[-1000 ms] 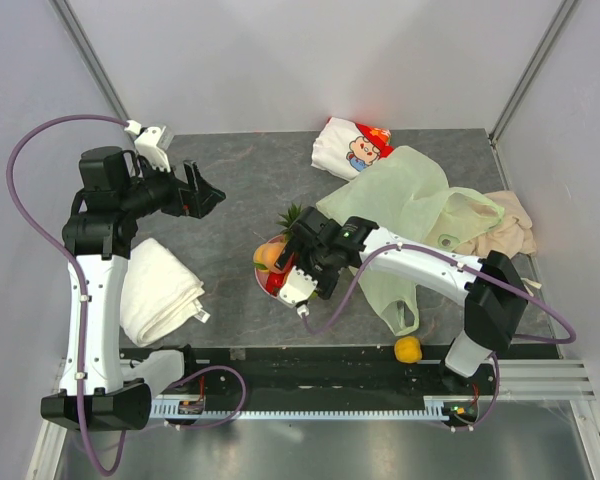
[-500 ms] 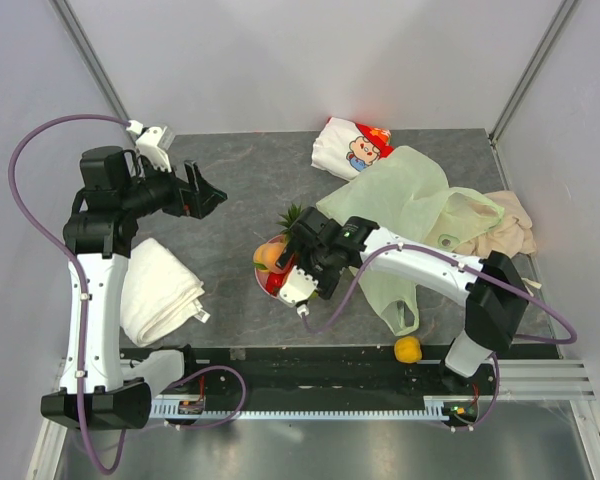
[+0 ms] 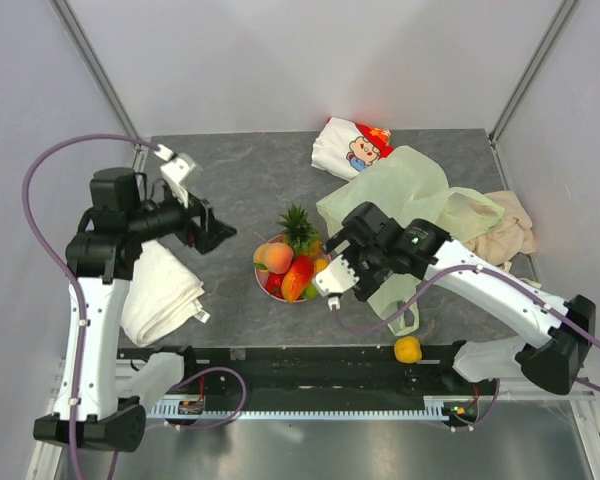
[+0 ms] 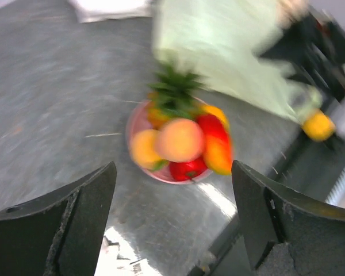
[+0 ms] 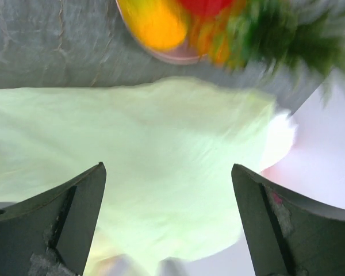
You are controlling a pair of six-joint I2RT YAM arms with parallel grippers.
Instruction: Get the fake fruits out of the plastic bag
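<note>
A: Bag?
B: One bag (image 3: 405, 195), flat, right of centre. Long axis runs far to near; one handle loop points at the near edge, another toward the right wall. Its right side lies on one cloth (image 3: 508, 225).
A: Fruits?
B: The fruits (image 3: 290, 268) are out of the bag, piled on one plate (image 4: 135, 122) just left of it. One pineapple (image 3: 298, 225) with its crown to the far side, one peach (image 3: 276, 258), one mango (image 3: 298, 278) lying diagonally, one red piece (image 3: 272, 286). The rest of the pile is blurred, can't count it. One orange (image 3: 408, 349) sits apart, against the near rail (image 3: 310, 355).
A: Jaws?
B: Left gripper (image 3: 216, 236) is spread wide with nothing in it, left of the plate. Right gripper (image 3: 330, 268) is wide too, gripping nothing, over the bag's left edge beside the plate.
A: Room?
B: Bare table (image 3: 240, 170) far-left of the plate. One towel (image 3: 160, 290) is near-left, one pouch (image 3: 352, 148) at the far edge.
</note>
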